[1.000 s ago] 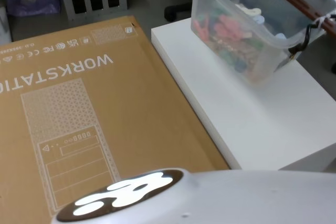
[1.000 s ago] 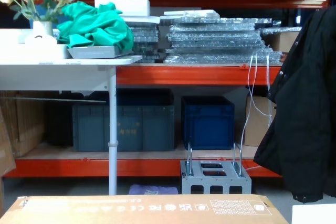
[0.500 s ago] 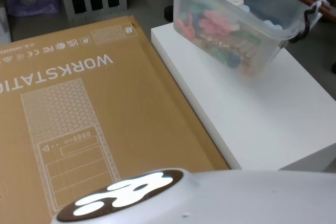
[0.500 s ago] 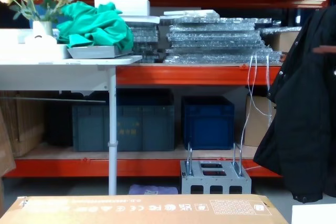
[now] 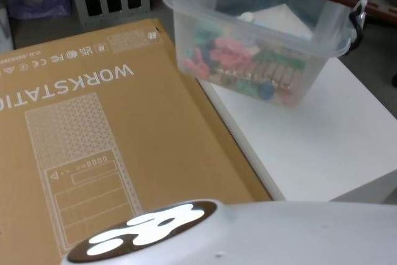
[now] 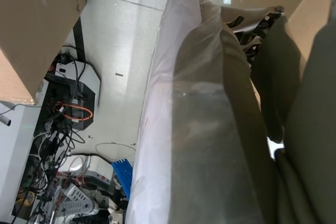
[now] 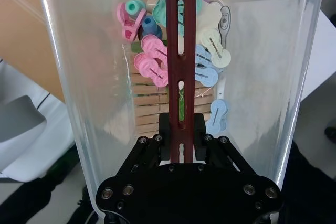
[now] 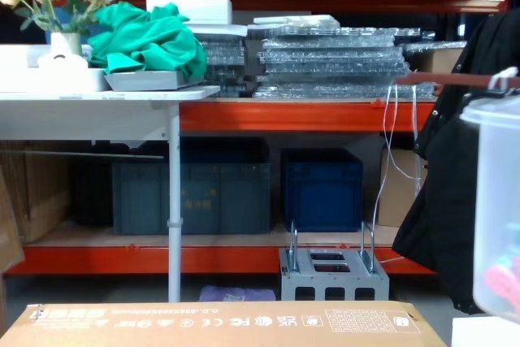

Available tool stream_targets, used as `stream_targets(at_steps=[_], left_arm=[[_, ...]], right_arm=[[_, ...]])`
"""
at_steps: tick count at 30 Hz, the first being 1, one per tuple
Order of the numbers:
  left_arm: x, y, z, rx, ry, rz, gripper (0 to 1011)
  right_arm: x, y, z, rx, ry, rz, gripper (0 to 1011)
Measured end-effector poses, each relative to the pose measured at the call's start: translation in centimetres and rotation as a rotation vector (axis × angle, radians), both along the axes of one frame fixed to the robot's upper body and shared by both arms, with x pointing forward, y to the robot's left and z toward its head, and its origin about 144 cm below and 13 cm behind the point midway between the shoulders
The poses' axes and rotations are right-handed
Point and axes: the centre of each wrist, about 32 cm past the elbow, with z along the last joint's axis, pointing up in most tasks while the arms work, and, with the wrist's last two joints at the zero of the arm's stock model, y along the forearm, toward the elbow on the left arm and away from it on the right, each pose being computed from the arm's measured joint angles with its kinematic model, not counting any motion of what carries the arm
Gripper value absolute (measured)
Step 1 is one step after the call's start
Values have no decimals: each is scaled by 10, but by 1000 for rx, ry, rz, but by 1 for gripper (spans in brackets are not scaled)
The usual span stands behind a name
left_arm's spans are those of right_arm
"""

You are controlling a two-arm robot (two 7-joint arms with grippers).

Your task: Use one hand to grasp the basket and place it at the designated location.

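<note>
My right pincer (image 7: 182, 129) is clenched on the reddish-brown bar handle (image 7: 189, 66) of the basket (image 5: 186, 10). The basket hangs over the far left corner of the white table (image 5: 322, 147), and its rim reaches across the edge of the cardboard box (image 5: 167, 141). The box top reads "WORKSTATIO", upside down to me and cut off at the view's edge, beside a row of small marks including CE and FC. Coloured clothes pegs (image 7: 149, 61) lie inside the basket.

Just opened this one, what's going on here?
The right gripper has its fingers shut on the reddish-brown bar handle of the large translucent plastic basket, which holds colourful clothes pegs. The basket hangs over the left edge of the white table, partly above the big brown cardboard box, apparently lifted clear and not yet set down. The left arm takes no part.
</note>
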Motion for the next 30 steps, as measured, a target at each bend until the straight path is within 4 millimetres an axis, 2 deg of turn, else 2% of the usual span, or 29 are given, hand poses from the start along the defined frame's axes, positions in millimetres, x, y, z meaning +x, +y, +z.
stream_targets(at_steps=[18, 30], left_arm=[[0, 0, 0, 0, 0, 0, 0], [0, 0, 0, 0, 0, 0, 0]], right_arm=[[-46, 84, -13, -80, -74, 404, 234], [-66, 123, -29, -118, -100, 590, 233]])
